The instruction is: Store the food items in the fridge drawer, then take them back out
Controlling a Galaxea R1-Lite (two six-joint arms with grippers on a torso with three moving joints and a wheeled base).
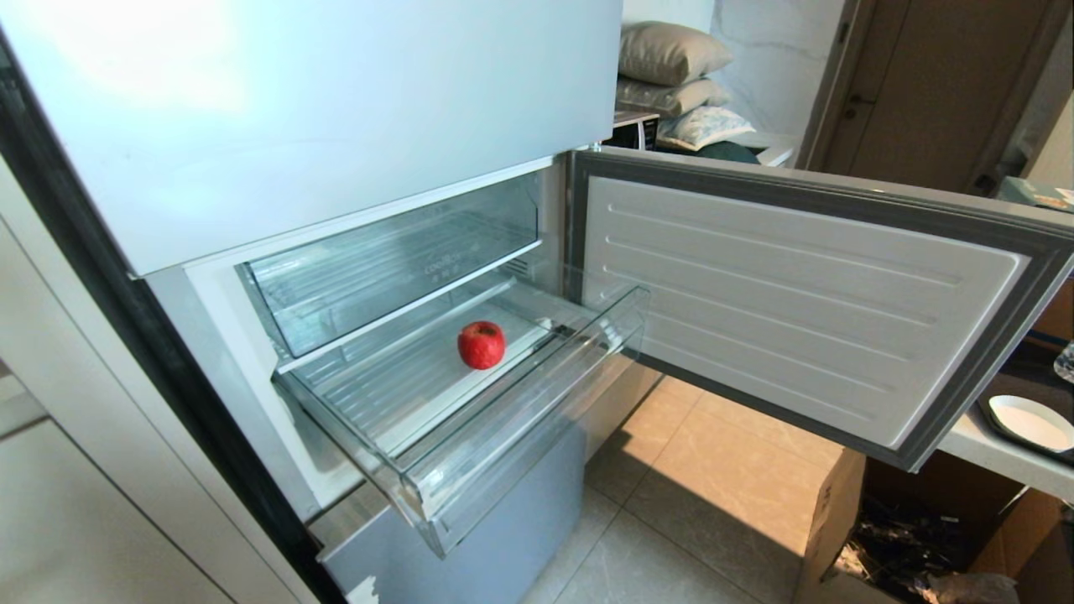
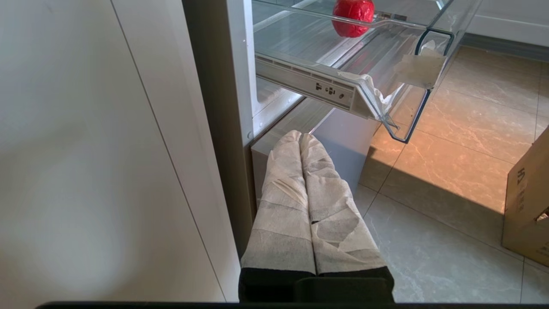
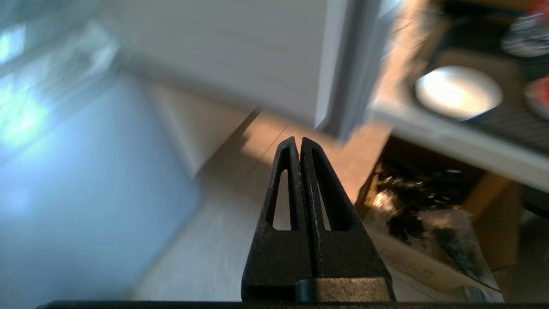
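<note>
Pressed together and empty, the right gripper was seen low over the floor, the left gripper likewise closed. Beyond, mid-frame, the apple lay in the open drawer; fetching the fruit was judged next.

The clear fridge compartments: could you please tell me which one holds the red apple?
The lower, pulled-out fridge drawer with the ribbed floor holds the apple; the upper compartment behind it has no fruit.

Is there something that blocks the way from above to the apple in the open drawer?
Nothing visible does. The apple lies alone on the floor of the pulled-out drawer, forward of the upper clear compartment, with open space above it.
</note>
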